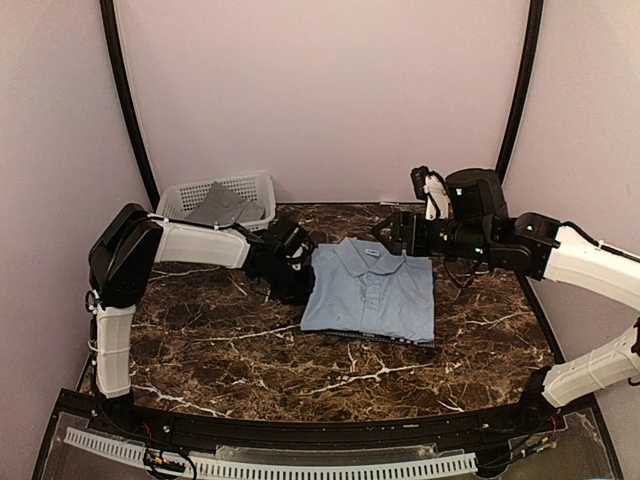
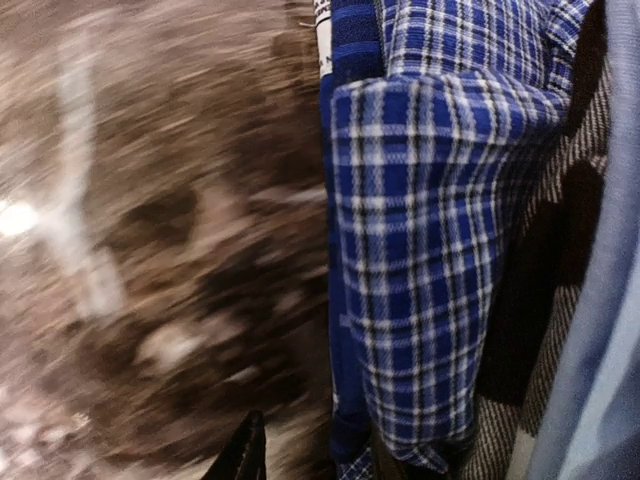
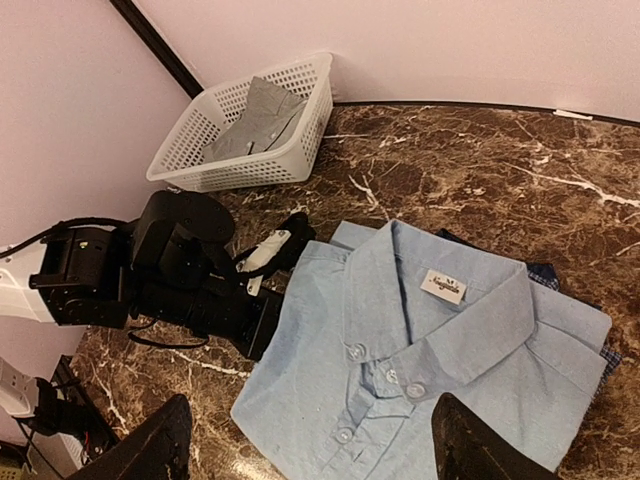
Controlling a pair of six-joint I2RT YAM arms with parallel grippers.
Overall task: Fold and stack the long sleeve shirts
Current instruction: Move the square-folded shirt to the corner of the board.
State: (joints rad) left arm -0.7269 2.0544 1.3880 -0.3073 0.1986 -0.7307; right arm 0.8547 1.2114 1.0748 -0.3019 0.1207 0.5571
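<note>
A folded light blue long sleeve shirt [image 1: 370, 292] [image 3: 430, 370] tops a stack at the table's middle, collar towards the back. Under it the left wrist view shows a blue checked shirt [image 2: 440, 250] and a dark-and-white checked one [image 2: 560, 300]. My left gripper [image 1: 297, 262] [image 3: 275, 248] sits low at the stack's left edge. One fingertip [image 2: 243, 452] shows, with bare marble between it and the cloth, and the other is hidden by the shirts. My right gripper [image 1: 400, 235] [image 3: 310, 450] hovers open over the collar end, holding nothing.
A white lattice basket [image 1: 250, 186] [image 3: 180, 165] stands at the back left corner with a grey shirt [image 1: 225, 207] [image 3: 255, 120] in it. The pale curtain wall runs close behind it. Dark marble surrounds the stack.
</note>
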